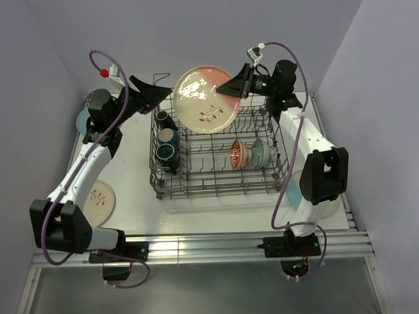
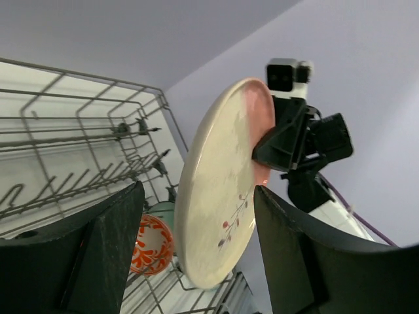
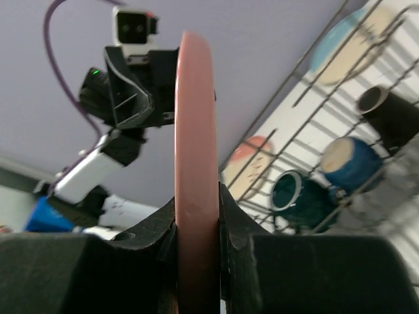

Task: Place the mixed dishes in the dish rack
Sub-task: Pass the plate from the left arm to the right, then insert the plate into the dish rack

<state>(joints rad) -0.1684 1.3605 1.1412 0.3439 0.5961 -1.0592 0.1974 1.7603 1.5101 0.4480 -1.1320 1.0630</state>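
Observation:
A cream plate with a pink edge and a twig motif (image 1: 206,98) hangs on edge above the back of the dish rack (image 1: 216,193). My right gripper (image 1: 228,87) is shut on its pink rim (image 3: 195,131), pads tight on both faces. My left gripper (image 1: 160,91) is open at the plate's left side. In the left wrist view the plate (image 2: 222,190) stands between its spread fingers (image 2: 118,235) with gaps on both sides. In the rack stand a black mug (image 1: 165,120), two teal-blue mugs (image 1: 167,136), an orange-red bowl (image 1: 239,154) and a pale green bowl (image 1: 257,152).
A cream and pink plate (image 1: 98,199) lies flat on the table left of the rack. A cream and blue plate (image 1: 84,120) shows behind the left arm, and another (image 1: 298,186) lies behind the right arm's elbow. Purple walls close in at the back and both sides.

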